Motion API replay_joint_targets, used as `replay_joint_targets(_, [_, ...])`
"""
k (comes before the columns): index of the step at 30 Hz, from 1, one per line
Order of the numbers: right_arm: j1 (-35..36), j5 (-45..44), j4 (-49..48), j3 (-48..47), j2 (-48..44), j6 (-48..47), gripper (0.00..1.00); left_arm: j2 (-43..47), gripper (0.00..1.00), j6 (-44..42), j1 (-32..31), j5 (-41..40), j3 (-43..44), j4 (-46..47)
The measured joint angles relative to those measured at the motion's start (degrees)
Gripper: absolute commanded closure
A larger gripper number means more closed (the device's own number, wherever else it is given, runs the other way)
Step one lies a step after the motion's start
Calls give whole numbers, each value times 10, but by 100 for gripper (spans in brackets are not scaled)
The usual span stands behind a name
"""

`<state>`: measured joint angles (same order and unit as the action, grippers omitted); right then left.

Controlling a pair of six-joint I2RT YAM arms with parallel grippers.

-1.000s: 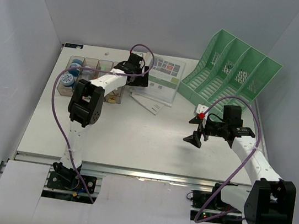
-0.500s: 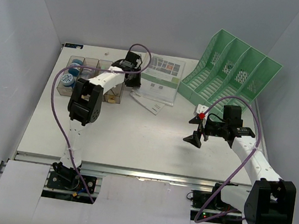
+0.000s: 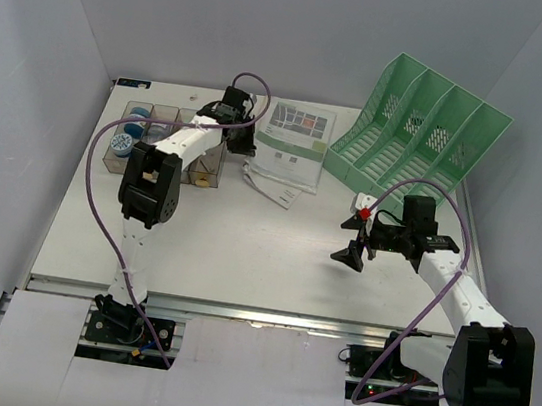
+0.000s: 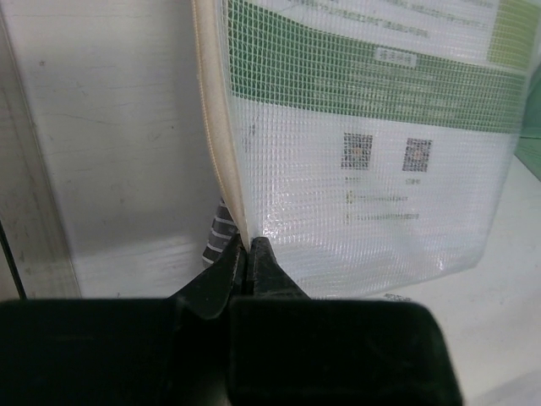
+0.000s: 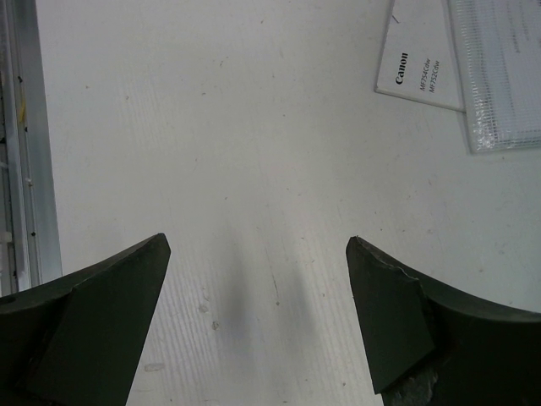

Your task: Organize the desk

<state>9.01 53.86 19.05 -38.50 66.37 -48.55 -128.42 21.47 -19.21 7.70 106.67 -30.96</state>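
Now the left jaws, wide a second before, were clamped on the edge of the mesh pouch [image 4: 372,152] at 12 o'clock on the bench [image 3: 244,250], so lifting was judged possible; the right jaws were held wide.

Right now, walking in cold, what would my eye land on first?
Probably the mint-green file rack standing at the far right corner of the desk. Next, the left arm's jaws, pinched shut on the edge of a clear mesh pouch of green-printed papers at the far middle. The right arm's jaws gape wide over bare white tabletop on the right.
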Motion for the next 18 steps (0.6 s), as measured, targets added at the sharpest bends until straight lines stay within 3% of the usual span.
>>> replay_joint_targets(18, [0, 1, -25, 8, -3, 21, 9, 81, 87, -16, 0, 42, -38, -25])
